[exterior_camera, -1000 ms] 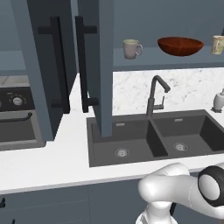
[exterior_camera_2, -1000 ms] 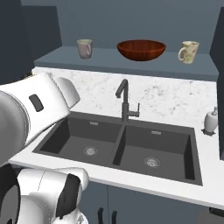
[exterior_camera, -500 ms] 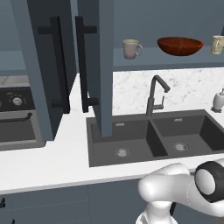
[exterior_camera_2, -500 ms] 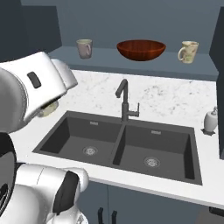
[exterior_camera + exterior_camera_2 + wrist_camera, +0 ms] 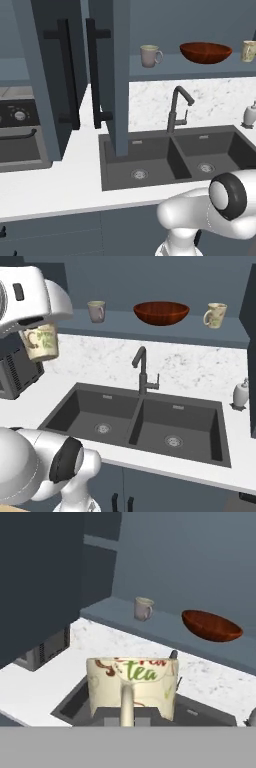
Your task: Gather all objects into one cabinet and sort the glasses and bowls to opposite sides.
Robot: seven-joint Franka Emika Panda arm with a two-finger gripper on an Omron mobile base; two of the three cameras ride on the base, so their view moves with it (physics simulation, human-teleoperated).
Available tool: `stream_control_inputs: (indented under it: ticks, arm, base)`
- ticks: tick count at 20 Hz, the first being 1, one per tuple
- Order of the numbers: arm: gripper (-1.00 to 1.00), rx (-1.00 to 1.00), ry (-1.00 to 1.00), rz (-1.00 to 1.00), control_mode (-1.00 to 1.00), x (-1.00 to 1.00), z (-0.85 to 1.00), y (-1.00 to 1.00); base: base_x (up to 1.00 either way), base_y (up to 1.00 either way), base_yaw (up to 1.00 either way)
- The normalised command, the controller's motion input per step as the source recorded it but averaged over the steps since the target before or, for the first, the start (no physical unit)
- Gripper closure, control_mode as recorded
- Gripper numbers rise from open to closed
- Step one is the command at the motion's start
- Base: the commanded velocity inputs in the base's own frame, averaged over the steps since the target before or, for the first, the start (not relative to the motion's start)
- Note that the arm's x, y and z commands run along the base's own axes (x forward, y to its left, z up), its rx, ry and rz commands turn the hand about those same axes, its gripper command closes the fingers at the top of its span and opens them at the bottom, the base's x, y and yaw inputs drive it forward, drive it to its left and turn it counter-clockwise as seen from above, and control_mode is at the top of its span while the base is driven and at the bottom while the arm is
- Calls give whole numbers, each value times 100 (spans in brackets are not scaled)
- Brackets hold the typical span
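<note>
Tea mug (image 5: 132,688): cream, printed "tea", held aloft in front of the sink (image 5: 140,423).
End effector (image 5: 127,721): closed on the tea mug by its handle.
Cabinet shelf (image 5: 150,326): grey-beige mug (image 5: 96,310) left, red-brown bowl (image 5: 161,312) middle, speckled mug (image 5: 215,314) right.
Step in hand: carrying the tea mug toward the cabinet shelf, by my judgement.
Next move calls for: raising it to the shelf, beside the cups, apart from the red-brown bowl.

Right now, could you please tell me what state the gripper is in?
Gripper: closed, holding a cream mug with "tea" printed on it, lifted in front of the sink.
</note>
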Motion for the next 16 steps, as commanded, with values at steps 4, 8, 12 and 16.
stream_control_inputs:
  ticks: [4,8,12,16]
  arm:
    - [100,41,-28,-13,-100,15,-3,100]
    - [100,66,-36,-1,-100,19,25,27]
    - [100,62,-20,5,-100,84,5,0]
    - [100,39,-9,12,-100,92,-6,33]
  base:
    - [0,0,0]
    - [0,0,0]
    - [0,0,0]
    - [0,0,0]
